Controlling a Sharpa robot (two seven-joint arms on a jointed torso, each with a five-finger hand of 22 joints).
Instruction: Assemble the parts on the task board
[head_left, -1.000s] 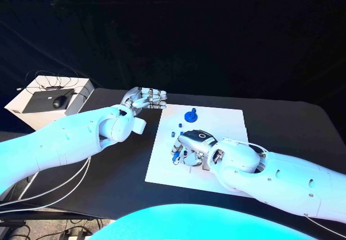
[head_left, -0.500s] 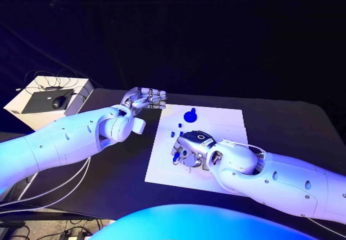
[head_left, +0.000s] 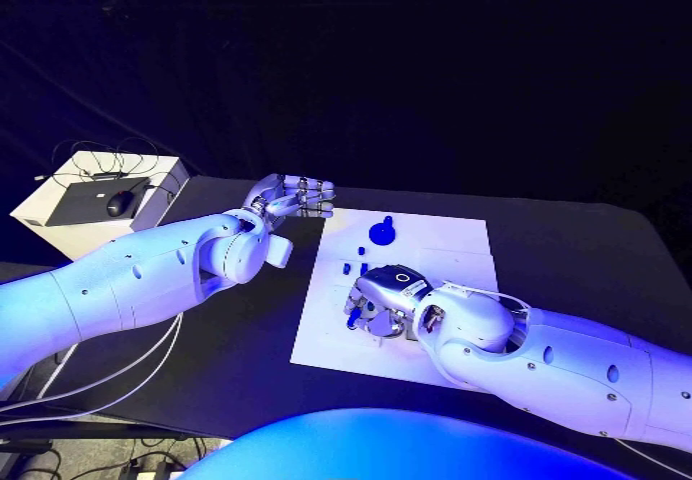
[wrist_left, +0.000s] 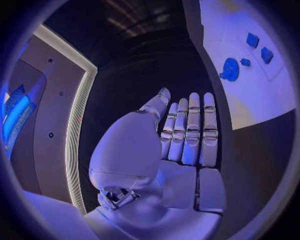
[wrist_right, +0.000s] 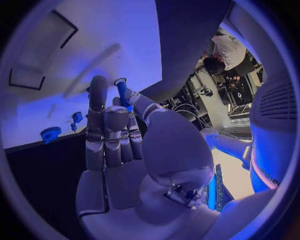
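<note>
Nearest you, the right hand (head_left: 378, 300) sits low over the near-left part of the white task board (head_left: 447, 240), its bulky forearm covering much of the board's near right corner. In the right wrist view you can see its fingers (wrist_right: 100, 125) held upright and close together, with a slim blue peg (wrist_right: 123, 93) pinched against the thumb — the peg's tip stands clear above the fingertips. From the head view that peg shows as a blue sliver (head_left: 353, 314) at the hand's left edge, just above the board.

Farther along the board, three small blue parts (head_left: 353, 260) lie near the left edge, and beyond them a round blue gear-like piece (head_left: 381, 233) rests well apart from the right hand.

The left hand (head_left: 293, 196) hangs off the board's far left corner, over the black table (head_left: 577, 240) — its fingers (wrist_left: 190, 127) are stretched out side by side and it holds nothing.

At the table's far left stands a pale box (head_left: 43, 215) carrying a dark device (head_left: 94, 200), a mouse (head_left: 118, 203) and cables. No readable writing anywhere.
</note>
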